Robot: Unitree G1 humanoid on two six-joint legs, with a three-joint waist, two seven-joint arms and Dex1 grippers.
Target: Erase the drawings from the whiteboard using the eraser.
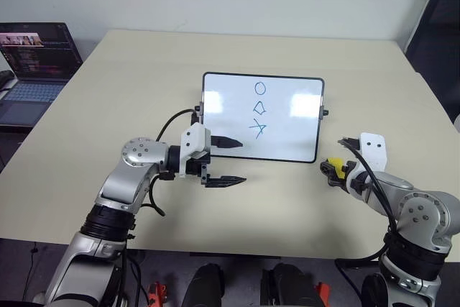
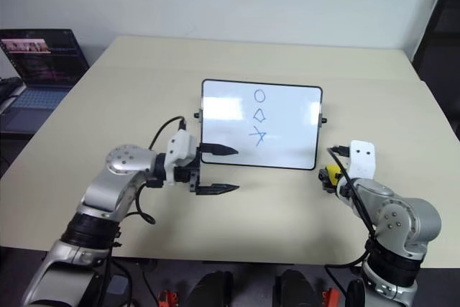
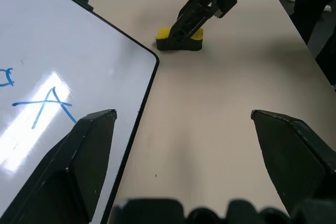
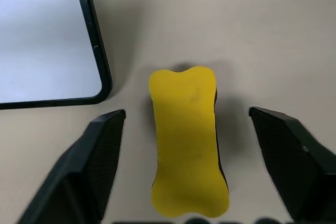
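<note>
The eraser (image 4: 187, 140) is lying flat on the table (image 1: 144, 70), yellow face up, just off the near right corner of the whiteboard (image 1: 287, 116) and not touching it. The right wrist view is showing what the head views cannot: the block's waisted outline, a sliver of its dark underside along one edge, and clear gaps of bare table between it and each black finger (image 4: 97, 161). The right gripper (image 4: 189, 171) is straddling the eraser with its jaws standing wide, neither pad touching the block. From the head camera the eraser is appearing as little more than a yellow spot tucked against the gripper's tip (its shape is too small to read there).

The left wrist view is giving the side-on look: the right gripper reaching down over the eraser, with the dark base sitting on the tabletop. That same view is catching the board's rounded corner and the lowest sketch.

The drawings (image 1: 259, 109) are standing in a column down the board's middle: a circle, a triangle-like figure, a crossed star, all in blue and all intact.

The left gripper (image 1: 230, 161) is hovering at the board's near left edge, pointing toward the right, its jaws spread wide and holding nothing; one finger is overlapping the white surface in the head views.

A laptop (image 1: 32, 70) is sitting open at the table's far left.
</note>
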